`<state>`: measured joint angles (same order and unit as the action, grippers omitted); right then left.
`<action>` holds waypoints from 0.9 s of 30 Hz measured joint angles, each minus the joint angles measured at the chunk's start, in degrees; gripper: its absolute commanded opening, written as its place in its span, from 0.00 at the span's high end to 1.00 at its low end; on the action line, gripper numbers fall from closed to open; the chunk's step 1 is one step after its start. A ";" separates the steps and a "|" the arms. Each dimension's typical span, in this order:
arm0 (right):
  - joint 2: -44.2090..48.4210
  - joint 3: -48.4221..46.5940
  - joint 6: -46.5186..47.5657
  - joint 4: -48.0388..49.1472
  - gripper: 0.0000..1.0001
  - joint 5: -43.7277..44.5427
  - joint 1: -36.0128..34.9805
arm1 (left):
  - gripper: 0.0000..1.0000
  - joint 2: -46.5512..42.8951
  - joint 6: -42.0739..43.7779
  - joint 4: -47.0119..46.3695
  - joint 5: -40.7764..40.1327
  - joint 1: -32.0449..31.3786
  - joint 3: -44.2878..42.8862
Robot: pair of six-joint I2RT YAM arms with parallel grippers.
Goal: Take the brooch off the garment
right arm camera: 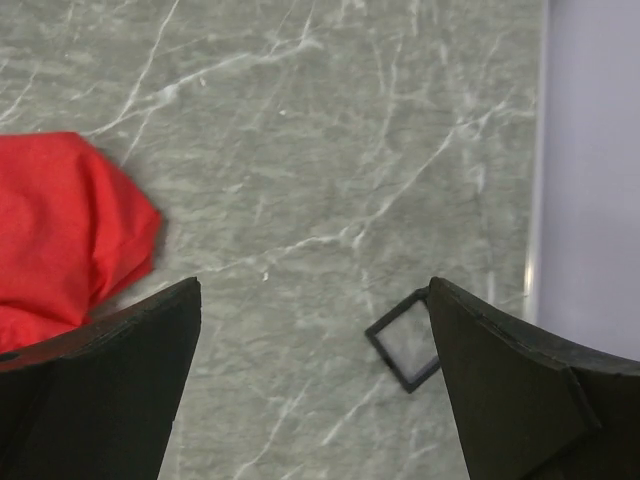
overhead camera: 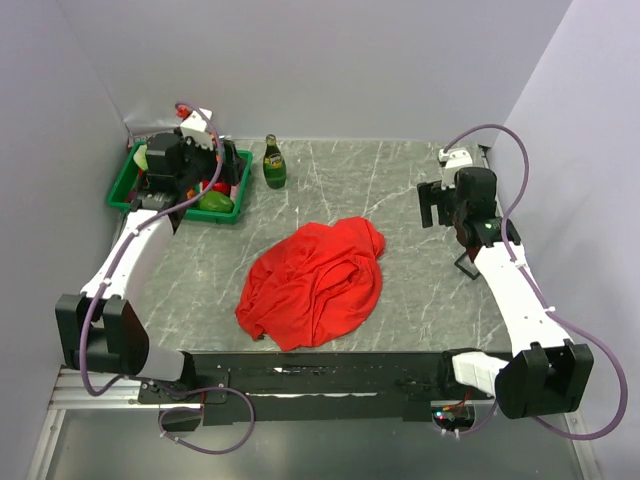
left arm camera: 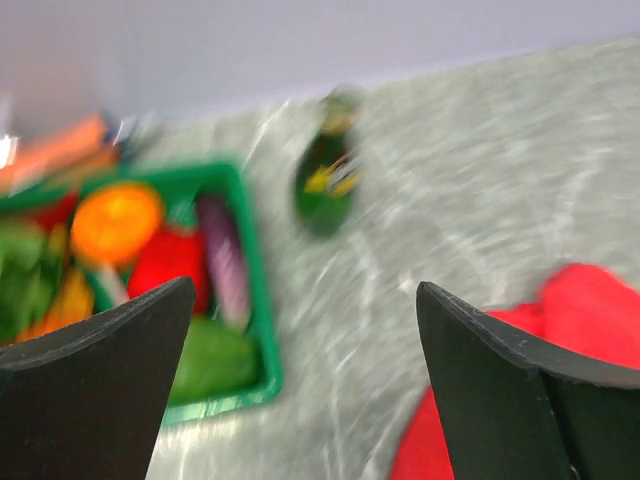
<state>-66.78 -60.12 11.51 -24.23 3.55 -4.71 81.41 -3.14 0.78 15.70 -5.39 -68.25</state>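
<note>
while left jaws and right jaws gape empty, the bottle [overhead camera: 274, 163] beyond the garment [overhead camera: 315, 283] bears an unreadable label.

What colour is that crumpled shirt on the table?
The shirt is bright red, clearest from the top camera.

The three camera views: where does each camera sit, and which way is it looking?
Top external: above and behind, looking down on the table; left arm and right arm show whole.
Left wrist: on the left arm, facing the green tray and bottle; the open left claw frames it.
Right wrist: on the right arm, looking down at a black square frame; open right claw shows.
Shared: all three see the red garment.
</note>
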 measured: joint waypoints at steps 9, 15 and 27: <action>-0.15 -1.79 12.48 -4.13 0.02 -15.91 -0.26 | 0.07 -2.03 13.73 8.24 11.93 -14.10 -1.49; -6.12 -1.81 17.44 -4.37 0.09 -25.14 -1.44 | 0.15 0.22 18.82 10.73 13.53 -22.91 2.84; -16.24 -1.60 21.46 -7.28 0.29 -33.48 -12.35 | 0.17 6.78 18.29 12.68 11.58 -24.76 8.96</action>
<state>-83.02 -61.71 32.97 -31.51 -29.93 -17.06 88.18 15.16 13.45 27.29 -30.15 -59.29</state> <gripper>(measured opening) 0.734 0.827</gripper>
